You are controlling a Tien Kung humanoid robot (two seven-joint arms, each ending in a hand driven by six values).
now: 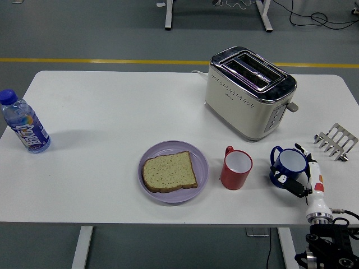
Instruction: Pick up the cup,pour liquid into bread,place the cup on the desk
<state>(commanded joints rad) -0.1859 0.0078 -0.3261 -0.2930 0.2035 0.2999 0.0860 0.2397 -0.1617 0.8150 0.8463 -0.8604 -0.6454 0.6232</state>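
A blue cup with a white inside stands near the table's front right, its handle to the left. My right hand comes up from the lower right corner and wraps the cup's right side. The thumb is against the near wall and a finger rests at the far rim. The cup stands upright on the table. A slice of bread lies on a lilac plate left of centre. A red cup stands between the plate and the blue cup. My left arm is out of view.
A cream toaster stands behind the cups. A small metal toast rack sits at the right edge, just beyond my hand. A water bottle with a blue cap is at the far left edge.
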